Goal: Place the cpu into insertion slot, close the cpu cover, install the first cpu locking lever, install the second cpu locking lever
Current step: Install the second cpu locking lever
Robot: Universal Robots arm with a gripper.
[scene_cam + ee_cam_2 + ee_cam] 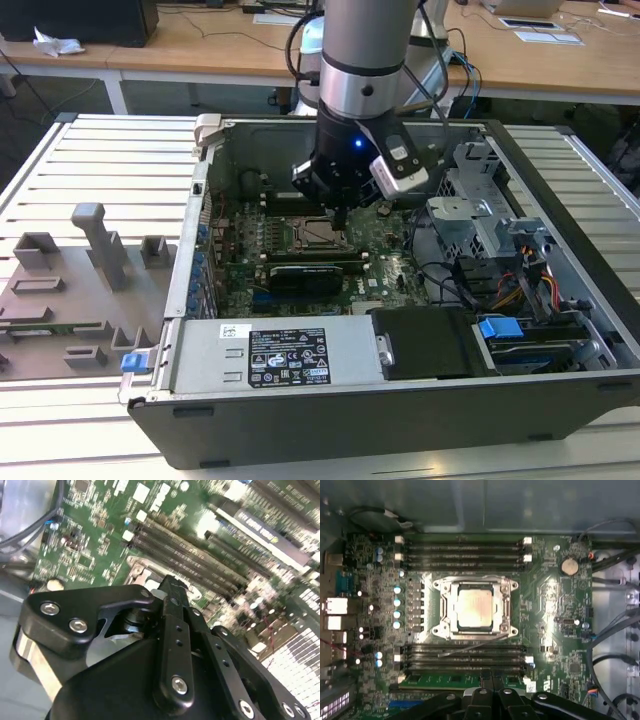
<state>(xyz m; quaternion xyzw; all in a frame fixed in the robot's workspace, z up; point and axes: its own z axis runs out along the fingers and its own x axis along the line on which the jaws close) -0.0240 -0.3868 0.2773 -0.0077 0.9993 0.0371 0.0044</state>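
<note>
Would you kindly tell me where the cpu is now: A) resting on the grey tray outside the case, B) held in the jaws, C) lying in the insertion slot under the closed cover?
C: in the first wrist view the cpu lies in the insertion slot, framed by the cpu cover.

Exterior view evenly bright, daylight-like, soft shadow inside the open black metal computer case (560, 400). Small blue light glows on the black gripper body. First wrist view dimmer, slightly soft; glare on the silvery square cpu (475, 607). Second wrist view: green motherboard (90, 555) blurred, with blown-out highlights along the long black memory slots (200, 560).
</note>
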